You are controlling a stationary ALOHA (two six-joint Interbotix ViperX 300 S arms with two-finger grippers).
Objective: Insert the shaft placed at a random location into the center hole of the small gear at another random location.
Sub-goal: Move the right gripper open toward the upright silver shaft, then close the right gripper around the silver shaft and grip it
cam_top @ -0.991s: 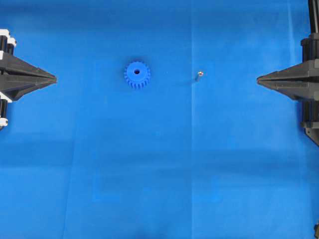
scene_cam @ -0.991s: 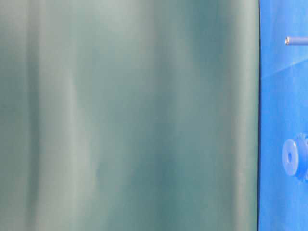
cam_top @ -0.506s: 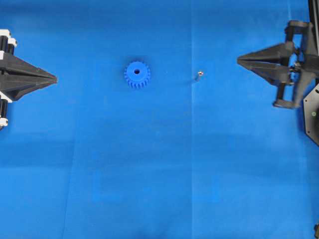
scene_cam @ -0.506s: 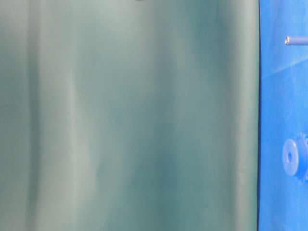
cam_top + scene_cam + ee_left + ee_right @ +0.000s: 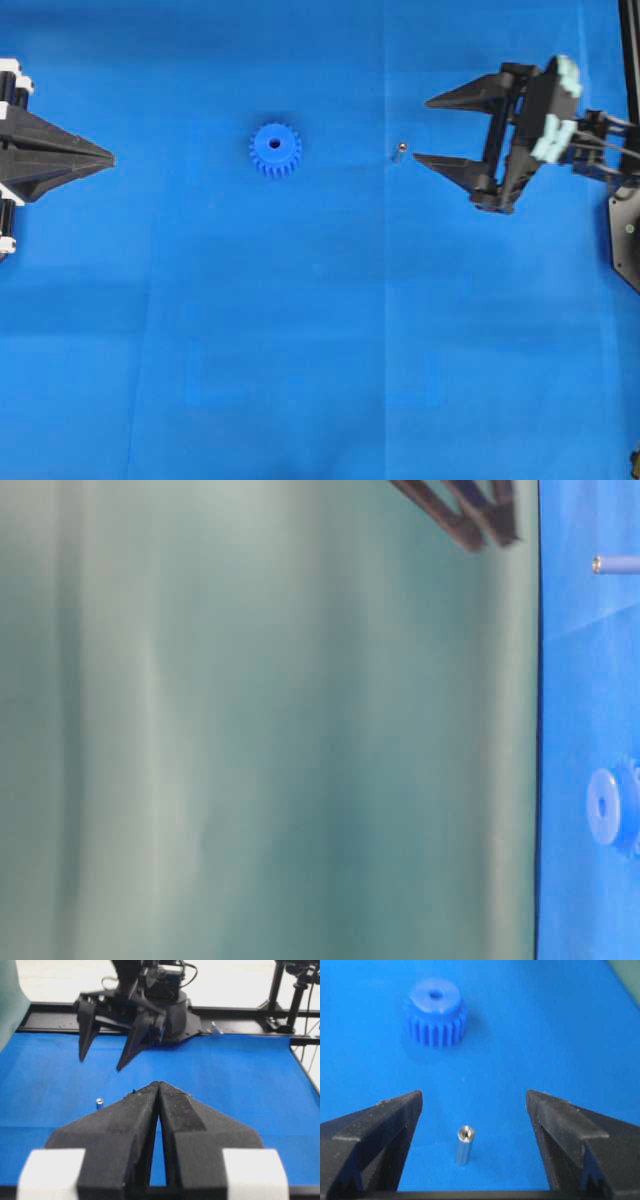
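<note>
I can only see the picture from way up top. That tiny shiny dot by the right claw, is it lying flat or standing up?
Observer: The shaft stands upright on the mat, seen from the right wrist camera.
Operator: Are the right fingers touching it?
Observer: No. The right gripper is open, with blue mat showing between the shaft and each of its fingers.
Operator: Is the gear flat?
Observer: The small gear lies flat, its center hole facing up.
Operator: And the left claw?
Observer: The left gripper has its fingers shut together.
</note>
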